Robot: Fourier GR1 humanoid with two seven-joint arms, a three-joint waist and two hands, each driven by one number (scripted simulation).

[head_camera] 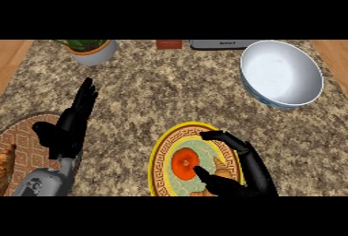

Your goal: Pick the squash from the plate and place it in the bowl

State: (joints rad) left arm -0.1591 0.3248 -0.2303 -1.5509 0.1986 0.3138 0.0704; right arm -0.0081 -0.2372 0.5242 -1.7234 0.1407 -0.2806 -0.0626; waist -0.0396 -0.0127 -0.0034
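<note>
Right hand (239, 177) curling, thumb and fingers spread, beside orange squash (185, 162) on yellow-rimmed plate (158, 159) at desk's near edge, readying lift toward white bowl (285, 76).

Orange squash (185, 161) lies on yellow-rimmed plate (158, 154); white bowl (285, 76) well apart.

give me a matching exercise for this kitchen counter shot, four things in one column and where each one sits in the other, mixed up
Things:
1. squash
2. bowl
3. potted plant
4. left hand

Places:
A. far left of the counter, by the back edge
B. on the yellow-rimmed plate, beside the right hand
C. open, fingers up, at the view's left
D. far right of the counter, nothing in it

Pairs: 1-B, 2-D, 3-A, 4-C
</note>
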